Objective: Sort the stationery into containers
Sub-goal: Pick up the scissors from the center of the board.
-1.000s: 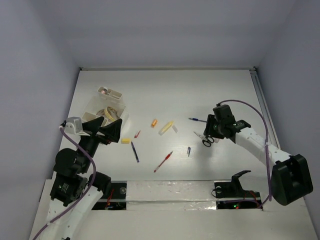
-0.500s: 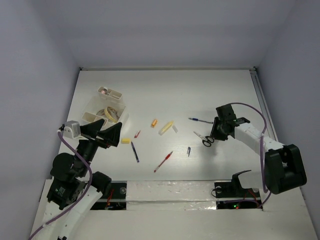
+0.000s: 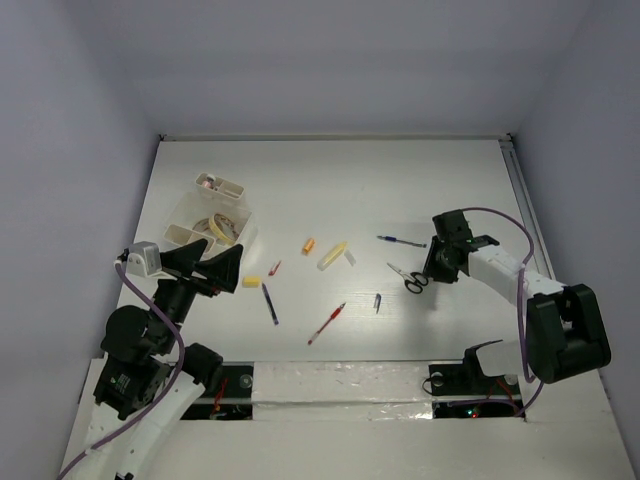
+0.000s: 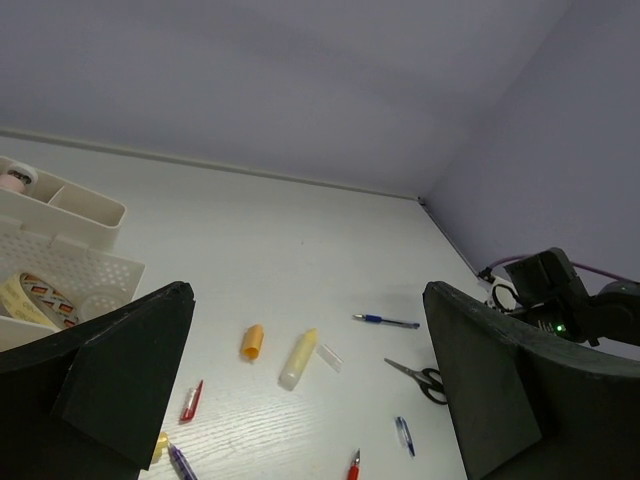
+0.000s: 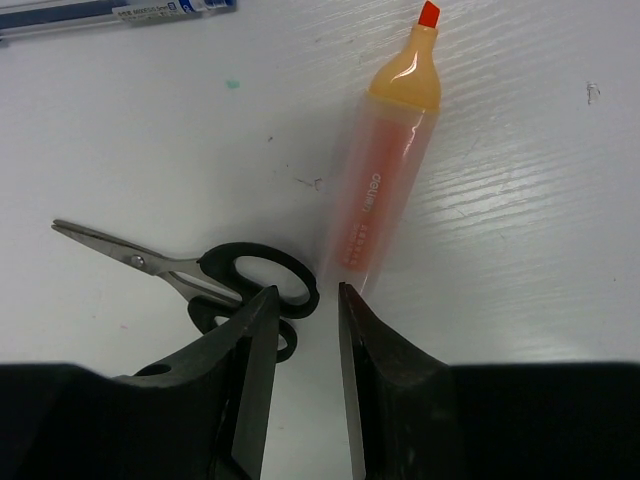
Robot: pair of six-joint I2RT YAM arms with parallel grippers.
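At the left of the white, wood-grained table (image 3: 420,170), shut in on three sides by plain lavender-grey walls (image 3: 330,70), the containers (image 3: 186,214) are seen: a whitish divided tray with a small box set against its far side. A yellowish tape roll (image 3: 221,226) is lodged in the tray, and a pink item (image 3: 207,181) is tucked into the small box. Just nearside of them the left gripper (image 4: 308,292) is held above the surface, jaws spread wide, nothing caught between.

Now the loose stationery, strewn across the middle. A yellow bit (image 3: 251,282) is found near that gripper, a small red piece (image 3: 274,268) beside it, and a dark blue pen (image 3: 269,303) nearer the arms. An orange bit (image 3: 308,245) and a pale yellow marker (image 3: 332,255) are laid further right, well apart from the tray. A red pen (image 3: 327,323) is angled toward the near edge, with a small blue piece (image 3: 377,301) to its right.

On the right, a blue pen (image 3: 401,241) is laid farthest back and the black-handled scissors (image 3: 407,277) lie flat. The right gripper (image 5: 305,292) is lowered at the scissor handles, fingers drawn close but parted, bare table showing in the slit. One handle loop's rim sits at the tips, but nothing is seen clamped. An orange highlighter (image 5: 385,190) is laid just beside that loop.
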